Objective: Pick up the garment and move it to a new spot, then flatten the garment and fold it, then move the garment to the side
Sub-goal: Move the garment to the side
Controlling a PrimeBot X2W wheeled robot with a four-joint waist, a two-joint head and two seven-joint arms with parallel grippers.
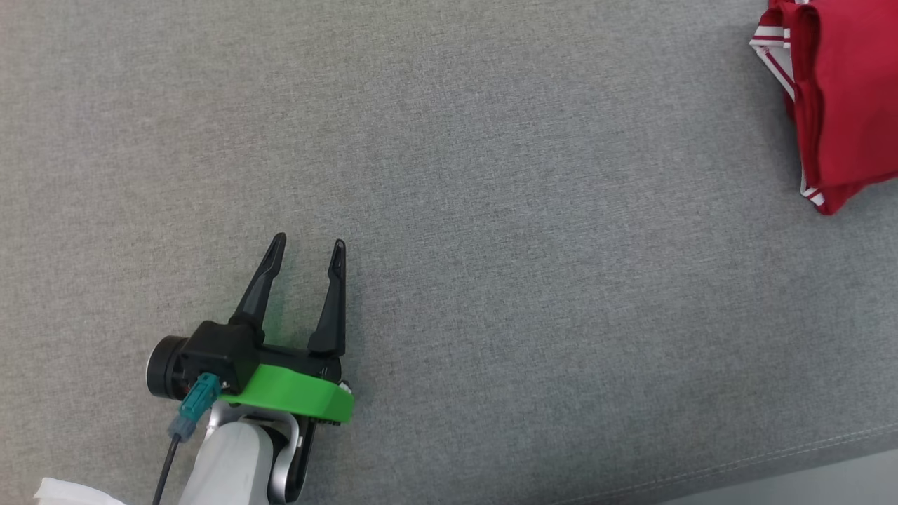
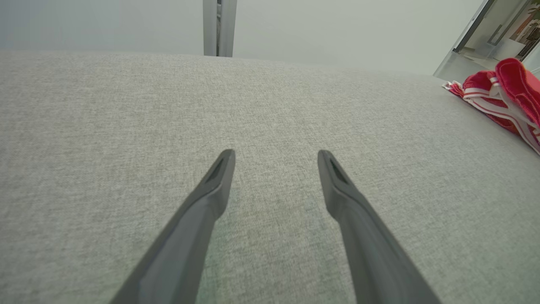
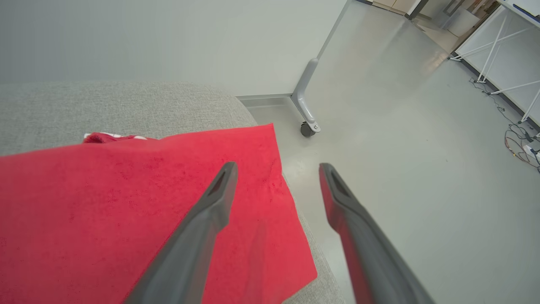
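Surface (image 1: 491,210): grey woven upholstery, stitched seam along the near edge; pale wall (image 3: 168,38) behind, pale floor (image 3: 400,126) to the side.

Garment (image 1: 842,105): red with white-striped trim, folded, lying at the surface's far right, by its edge; one corner overhangs the edge.

Left claw (image 1: 309,245): wide, empty, low over bare fabric at lower left, well apart from the garment; green collar behind the fingers.

Right claw (image 3: 278,169): wide, holding nothing, above the garment's outer edge; one finger (image 3: 202,228) over the red cloth, the other over the floor.

Castor leg (image 3: 307,97): grey, on the floor beyond the surface.
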